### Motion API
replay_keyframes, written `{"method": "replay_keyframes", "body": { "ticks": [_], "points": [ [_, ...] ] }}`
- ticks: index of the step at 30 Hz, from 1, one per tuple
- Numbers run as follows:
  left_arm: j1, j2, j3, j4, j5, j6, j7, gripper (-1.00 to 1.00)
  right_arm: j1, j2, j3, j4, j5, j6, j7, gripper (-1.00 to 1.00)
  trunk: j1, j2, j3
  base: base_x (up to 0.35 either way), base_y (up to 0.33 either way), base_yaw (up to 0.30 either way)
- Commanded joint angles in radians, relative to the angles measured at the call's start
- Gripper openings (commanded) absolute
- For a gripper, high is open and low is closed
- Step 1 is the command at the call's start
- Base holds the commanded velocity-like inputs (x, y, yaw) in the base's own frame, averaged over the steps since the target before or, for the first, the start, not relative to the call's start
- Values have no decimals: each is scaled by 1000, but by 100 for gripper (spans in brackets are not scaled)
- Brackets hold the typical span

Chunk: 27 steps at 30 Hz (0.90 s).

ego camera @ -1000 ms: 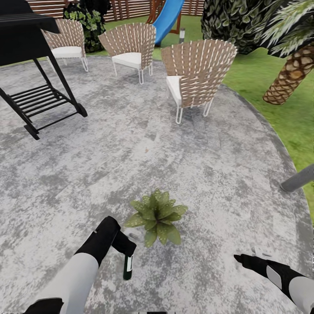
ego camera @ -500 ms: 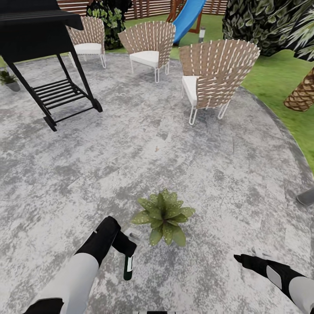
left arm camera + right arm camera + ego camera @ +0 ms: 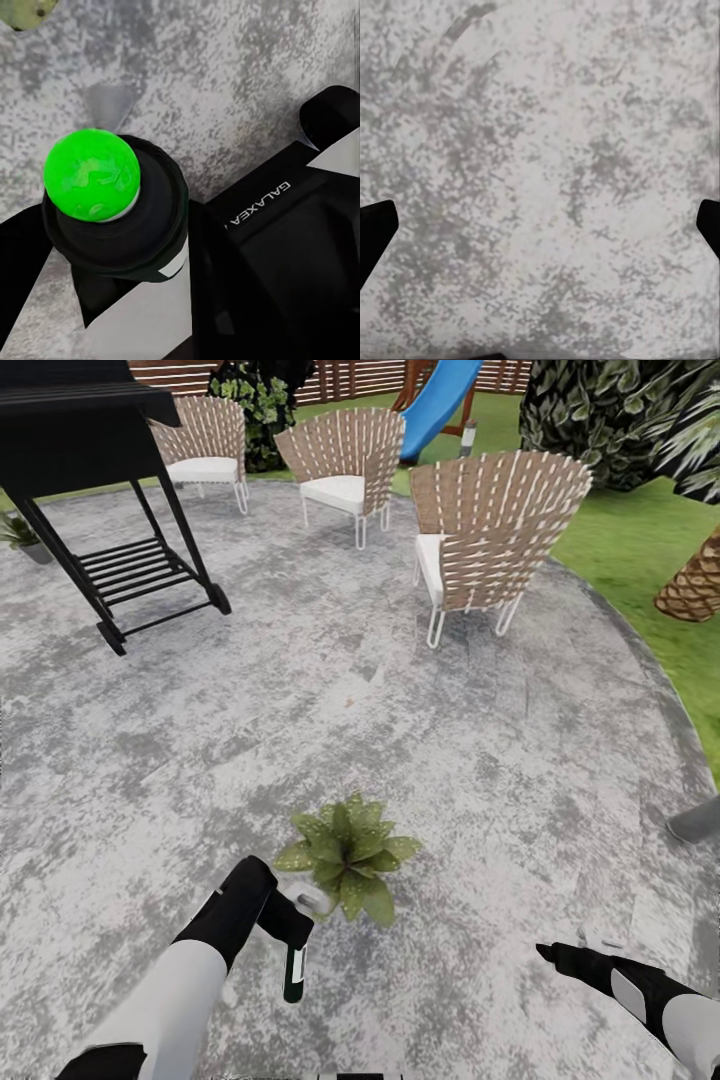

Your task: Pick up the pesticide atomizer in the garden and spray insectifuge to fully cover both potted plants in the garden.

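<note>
The round mottled-grey paved patio (image 3: pixel 420 760) spreads across the head view, edged on the right by green lawn (image 3: pixel 640 550) with the scaly brown trunk of a palm (image 3: pixel 692 588) at its margin. A black metal grill stand (image 3: pixel 95 480) occupies the far left of the paving, and three wicker chairs with white cushions stand along the far side, the nearest (image 3: pixel 490 535) towards the right. A blue slide (image 3: pixel 440 405) rises behind them before a brown slatted wooden fence (image 3: pixel 350 375). Close to the robot, a low rosette of pointed green leaves, the potted plant (image 3: pixel 347 853), sits on the patio; another small potted plant (image 3: pixel 20 535) shows at the far left edge. The left claw (image 3: pixel 288 925) is clamped around the slim dark-green pesticide atomizer with a white label (image 3: pixel 293 972), which hangs upright just beside the near plant's leaves; in the left wrist view the bottle's head carries a bright green dot (image 3: pixel 91 174). The right claw (image 3: pixel 560 953) hovers over bare paving, well apart from the plant, its dark fingertips (image 3: pixel 375 232) spread wide and empty.
</note>
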Motion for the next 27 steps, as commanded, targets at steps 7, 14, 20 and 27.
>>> {"method": "replay_keyframes", "body": {
  "ticks": [7,14,20,27],
  "points": [
    [-1,-2,7,-1,-10,5,-9,-100,0,-1,7,-2,-10,6,2,100,0,0,-1,0,-340,226],
    [-1,-3,7,-1,-10,5,-9,-100,0,-1,7,-2,-10,6,2,100,0,0,-1,0,-339,243],
    [-1,-3,7,-1,-10,5,-9,-100,0,-1,7,-2,-11,6,2,100,0,0,-1,0,-339,243],
    [-1,-4,6,-1,-10,5,-9,-100,0,-1,7,-2,-10,6,2,100,0,0,-1,0,-338,243]
  ]
}}
